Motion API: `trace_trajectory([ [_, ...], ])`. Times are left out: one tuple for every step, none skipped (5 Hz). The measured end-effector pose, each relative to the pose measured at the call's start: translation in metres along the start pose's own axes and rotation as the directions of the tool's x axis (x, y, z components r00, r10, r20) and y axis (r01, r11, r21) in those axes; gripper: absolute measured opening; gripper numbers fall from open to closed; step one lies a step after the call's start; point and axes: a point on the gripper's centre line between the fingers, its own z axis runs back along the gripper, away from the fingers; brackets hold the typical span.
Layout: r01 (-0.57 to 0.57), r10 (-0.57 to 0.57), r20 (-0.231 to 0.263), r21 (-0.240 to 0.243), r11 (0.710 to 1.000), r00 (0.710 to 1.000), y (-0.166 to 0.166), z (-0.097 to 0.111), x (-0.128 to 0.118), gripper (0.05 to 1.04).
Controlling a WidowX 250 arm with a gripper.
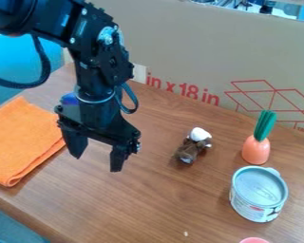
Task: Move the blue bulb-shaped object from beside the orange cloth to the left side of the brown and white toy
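Orange cloth (pixel 23 142) lay folded on the wood-grain worktop (pixel 161 204), left side of view, near the gripper (pixel 97 164); jaws parted, nothing between them. Cardboard (pixel 199 47) with red print stood behind; blue surface (pixel 8 61) beyond, upper left. Cloth's left part cut off by view edge; blue item (pixel 69 99) partly hidden behind arm, identity unclear. Cloth's near edge ran diagonally, rising rightward; long axis indeterminable.

Cloth (pixel 20 142): orange. Carrot (pixel 256 150): orange, green top. Table (pixel 148 204): brown wood grain. Cardboard (pixel 180 47): tan, red print. Robot gripper (pixel 99 159): black.
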Motion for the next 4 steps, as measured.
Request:
trace_trajectory([
  [-0.002, 0.002, -0.019, 0.001, 1.0, 1.0, 0.001, -0.004, -0.003, 1.002],
  [-0.211, 0.212, 0.018, -0.042, 0.977, 0.977, 0.036, 0.004, 0.021, 1.002],
  [-0.414, 0.416, 0.028, -0.059, 0.908, 0.909, 0.072, 0.0, 0.043, 1.002],
  [-0.588, 0.589, 0.05, -0.045, 0.808, 0.806, 0.089, -0.005, 0.059, 1.002],
])
